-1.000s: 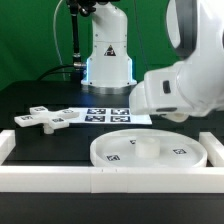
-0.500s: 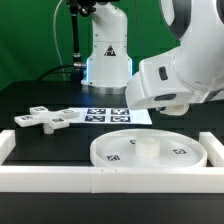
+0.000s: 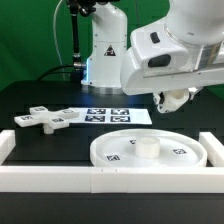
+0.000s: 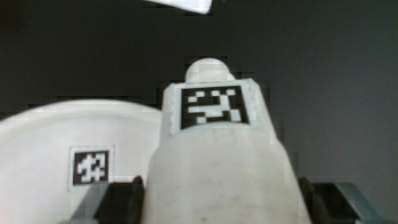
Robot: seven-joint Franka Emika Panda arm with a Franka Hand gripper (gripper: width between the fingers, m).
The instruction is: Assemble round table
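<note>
The large round disc [image 3: 150, 151] lies flat inside the white rim, with a small raised hub [image 3: 146, 146] at its centre. The flat cross-shaped foot piece [image 3: 45, 118] lies on the black table at the exterior view's left. My gripper [image 3: 173, 96] hangs above the far right side of the disc, shut on the short cylindrical leg [image 3: 170, 102]. In the wrist view the leg [image 4: 217, 140] with its square tag fills the gap between the two dark fingers [image 4: 125, 200], and part of the disc [image 4: 71, 140] with one tag shows beyond it.
The white straight-walled rim [image 3: 100, 178] runs along the front and up both sides. The marker board [image 3: 110, 115] lies behind the disc. The arm's base [image 3: 108, 55] stands at the back.
The arm has risen. The gripper with the leg now shows above the disc's far right side.
</note>
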